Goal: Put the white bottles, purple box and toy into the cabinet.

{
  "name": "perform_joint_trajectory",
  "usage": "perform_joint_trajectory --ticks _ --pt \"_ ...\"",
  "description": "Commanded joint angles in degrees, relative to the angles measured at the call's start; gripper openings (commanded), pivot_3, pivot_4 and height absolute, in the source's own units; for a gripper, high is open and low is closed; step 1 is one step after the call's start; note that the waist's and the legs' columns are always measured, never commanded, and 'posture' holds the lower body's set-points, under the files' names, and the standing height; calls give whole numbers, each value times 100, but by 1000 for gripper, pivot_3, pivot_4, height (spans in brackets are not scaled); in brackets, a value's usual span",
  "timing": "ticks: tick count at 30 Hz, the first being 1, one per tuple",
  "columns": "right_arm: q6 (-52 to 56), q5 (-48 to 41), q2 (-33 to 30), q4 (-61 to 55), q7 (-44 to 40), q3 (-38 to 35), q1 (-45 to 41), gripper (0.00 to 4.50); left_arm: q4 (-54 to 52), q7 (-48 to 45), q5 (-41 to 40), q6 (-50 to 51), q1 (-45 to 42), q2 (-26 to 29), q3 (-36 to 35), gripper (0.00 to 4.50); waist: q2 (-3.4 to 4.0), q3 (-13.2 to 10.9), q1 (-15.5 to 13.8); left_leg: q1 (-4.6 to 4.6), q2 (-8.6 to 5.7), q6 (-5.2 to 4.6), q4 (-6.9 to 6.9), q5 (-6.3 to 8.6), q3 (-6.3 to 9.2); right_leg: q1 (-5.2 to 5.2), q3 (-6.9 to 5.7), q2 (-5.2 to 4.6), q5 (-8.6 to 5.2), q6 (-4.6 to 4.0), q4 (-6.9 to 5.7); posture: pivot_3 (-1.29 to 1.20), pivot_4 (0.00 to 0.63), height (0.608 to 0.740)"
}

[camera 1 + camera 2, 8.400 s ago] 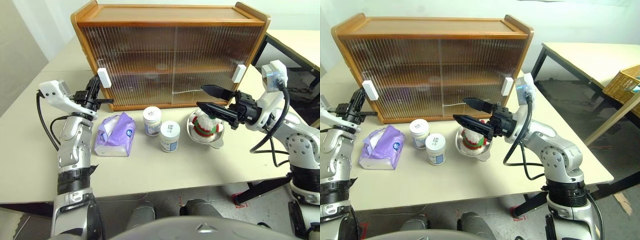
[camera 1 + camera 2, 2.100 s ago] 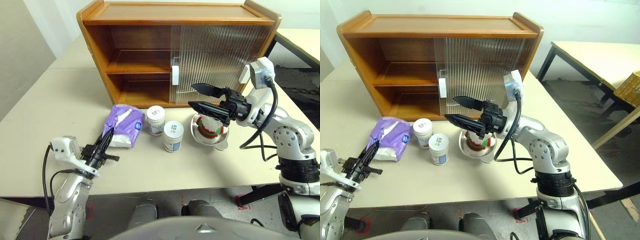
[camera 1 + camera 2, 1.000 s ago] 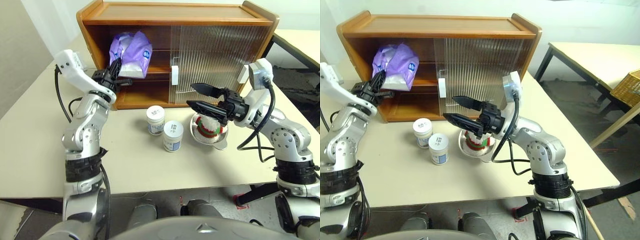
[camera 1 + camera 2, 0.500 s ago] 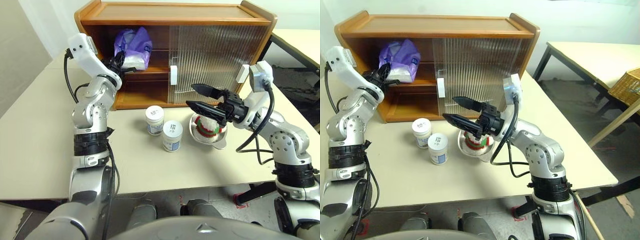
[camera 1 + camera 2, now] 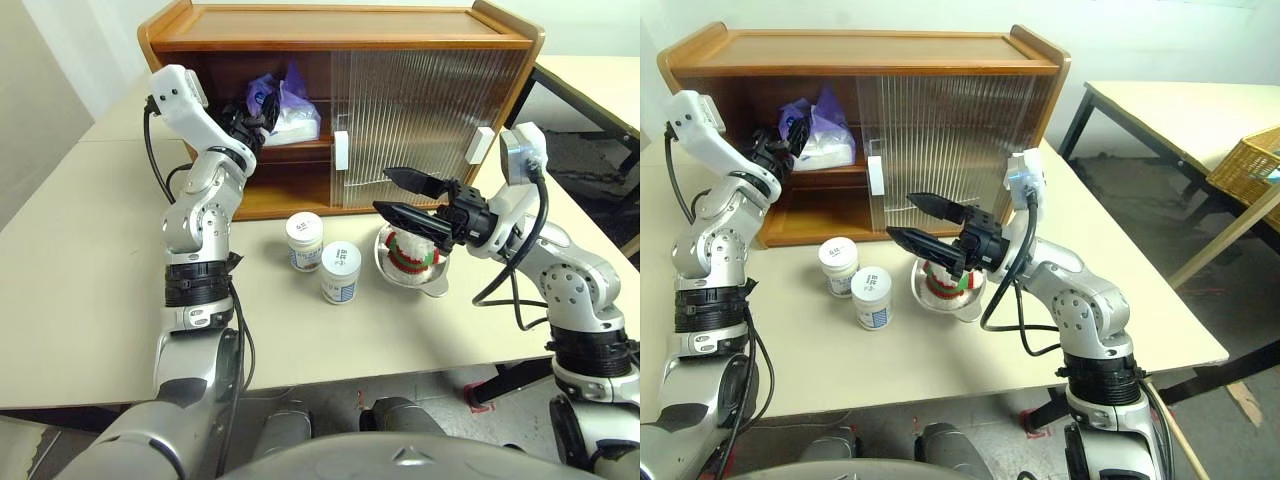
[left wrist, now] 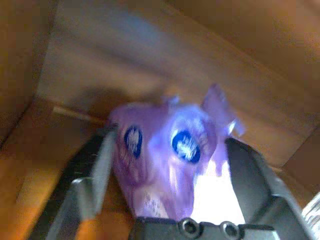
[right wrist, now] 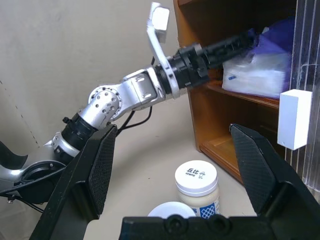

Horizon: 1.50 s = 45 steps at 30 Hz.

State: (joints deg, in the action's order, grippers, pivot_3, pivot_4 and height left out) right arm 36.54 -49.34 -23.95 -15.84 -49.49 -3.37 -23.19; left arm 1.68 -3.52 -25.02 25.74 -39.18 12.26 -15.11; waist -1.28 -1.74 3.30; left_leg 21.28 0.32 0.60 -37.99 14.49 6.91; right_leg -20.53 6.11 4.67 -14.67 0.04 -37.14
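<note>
Purple box [image 5: 285,110] lies on cabinet [image 5: 340,30] shelf between spread left gripper [image 6: 170,165] fingers.

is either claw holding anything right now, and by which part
Nothing is held. The left claw stands open around the purple box on the cabinet's upper shelf. The right claw hangs open above the toy.

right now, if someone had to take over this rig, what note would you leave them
Left gripper: jaws open, either side of the purple box, which lies on the upper shelf of the cabinet.
Right gripper: jaws open, holding nothing, above the toy in the steel bowl.
Two white bottles stand on the table in front of the cabinet.
Done: left door slid open, purple box shelved.
Left: draw the left arm out, then shelve both bottles and the toy.
</note>
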Motion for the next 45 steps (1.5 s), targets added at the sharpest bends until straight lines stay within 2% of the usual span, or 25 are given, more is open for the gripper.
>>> perform_joint_trajectory --ticks 1,8,16,19,25,30,39,45 --pt "20 -22 -56 -98 0 -34 -23 4500 -336 -86 -125 -94 293 -101 -74 4473 0 0 1 0 0 -2 0 -1 0 1 -1 0 0 0 0 -124 13 740" --pt "45 -17 -74 -4 -83 8 -124 4500 -1124 -305 -462 -131 953 -97 -240 4473 -1 1 -8 0 -1 -10 -7 -6 1 6 -6 2 -12 -24 -1 -100 11 740" --pt "57 -14 -91 6 -113 8 -135 4500 -1712 -921 -737 22 1369 97 83 4473 -2 1 -43 -4 -1 -15 -25 -10 1 20 -13 -1 -10 -38 -1 -97 15 740" --pt "68 -19 -87 -14 -101 8 -125 4500 -1673 -1096 -703 11 1367 111 259 3869 -2 1 -46 -6 0 -16 -29 -10 3 23 -12 -3 -7 -42 -2 -99 16 740" --pt "86 -34 -86 -61 -60 -8 -99 4500 -1314 -1241 -399 68 1214 132 710 1747 -1 1 -45 -6 2 -17 -31 -11 5 22 -12 -7 -4 -46 -2 -111 19 740" --pt "91 -48 -108 -81 -45 -31 -80 4500 -863 -1051 -94 99 1046 133 814 22 -1 1 -39 -4 5 -17 -29 -11 15 20 -12 -24 -4 -45 -1 -116 21 740" --pt "77 -57 -109 -93 4 -29 -76 4500 445 -707 618 -229 585 7 825 22 -1 1 -34 -1 3 -18 -25 -11 17 16 -8 -26 -6 -40 0 -125 20 740" --pt "67 -52 -119 -91 12 -35 -66 4500 968 -479 866 -846 366 -103 653 22 -1 1 -17 -2 -1 -21 -24 -13 14 17 -8 -24 -5 -34 0 -129 19 740"
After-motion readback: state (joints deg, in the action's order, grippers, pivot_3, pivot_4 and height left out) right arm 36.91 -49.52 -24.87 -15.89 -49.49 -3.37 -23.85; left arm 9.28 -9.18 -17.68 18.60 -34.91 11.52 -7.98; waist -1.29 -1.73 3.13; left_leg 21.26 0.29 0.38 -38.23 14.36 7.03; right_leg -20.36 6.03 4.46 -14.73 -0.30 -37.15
